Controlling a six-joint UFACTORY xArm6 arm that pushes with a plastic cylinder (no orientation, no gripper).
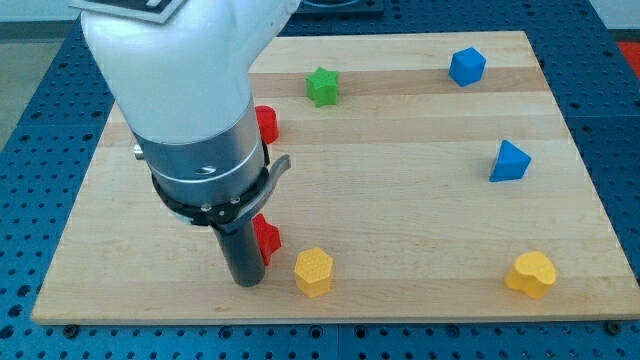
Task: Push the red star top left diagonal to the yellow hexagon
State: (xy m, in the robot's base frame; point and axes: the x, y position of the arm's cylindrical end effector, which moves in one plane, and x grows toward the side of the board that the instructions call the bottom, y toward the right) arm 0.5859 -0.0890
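Note:
The yellow hexagon (313, 271) sits near the view's bottom edge of the wooden board, left of centre. A red block (267, 238), partly hidden by the arm so its shape is unclear, lies just up and to the left of the hexagon, almost touching it. My tip (245, 282) rests on the board at the lower left side of that red block, left of the hexagon. A second red block (266, 124) peeks out from behind the arm higher up; its shape is hidden.
A green star (322, 86) lies near the view's top centre. A blue block (466, 66) is at the top right, a blue triangular block (509, 161) at the right, a yellow heart-like block (530, 274) at the bottom right. The board's edge (330, 318) runs along the bottom.

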